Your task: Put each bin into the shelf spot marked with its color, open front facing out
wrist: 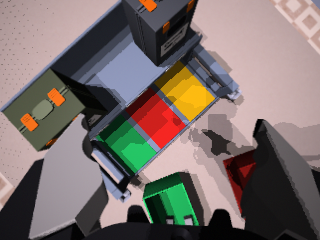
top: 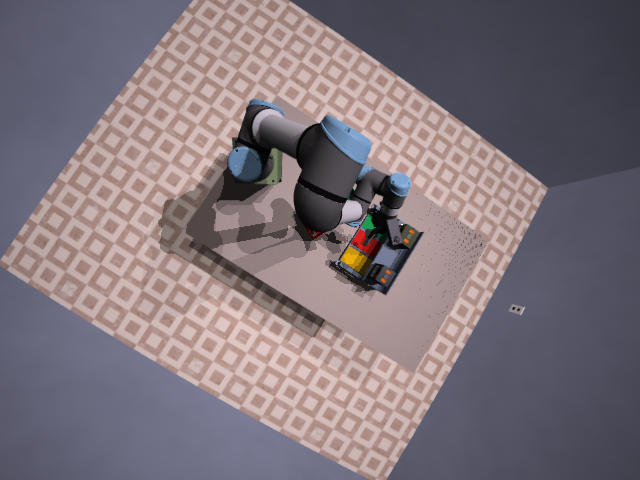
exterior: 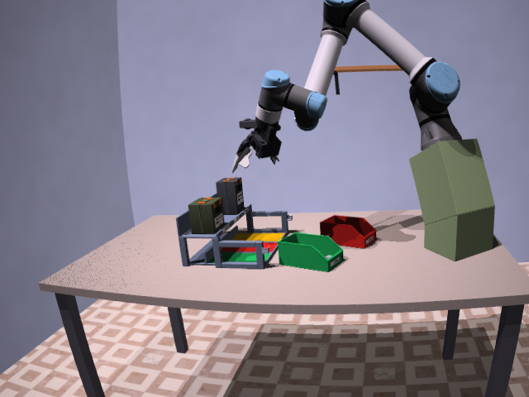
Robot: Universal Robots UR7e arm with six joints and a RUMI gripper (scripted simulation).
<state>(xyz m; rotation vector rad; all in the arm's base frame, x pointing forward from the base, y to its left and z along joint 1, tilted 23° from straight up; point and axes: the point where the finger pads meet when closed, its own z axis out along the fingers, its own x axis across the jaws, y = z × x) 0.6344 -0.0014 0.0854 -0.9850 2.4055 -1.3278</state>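
Note:
A green bin [exterior: 310, 251] sits on the table just in front of the blue-grey shelf [exterior: 232, 237]; it also shows in the wrist view [wrist: 171, 202]. A red bin [exterior: 349, 231] stands further right on the table, its edge visible in the wrist view [wrist: 241, 172]. The shelf floor has green [wrist: 127, 142], red [wrist: 157, 118] and yellow [wrist: 189, 91] marks, all bare. My gripper [exterior: 255, 159] is open and empty, high above the shelf; its fingers frame the wrist view [wrist: 170, 165].
Two boxes with orange clasps stand on the shelf's upper board, an olive one [exterior: 206, 214] and a dark grey one [exterior: 231, 195]. The arm's green pedestal [exterior: 454, 198] stands at the table's right end.

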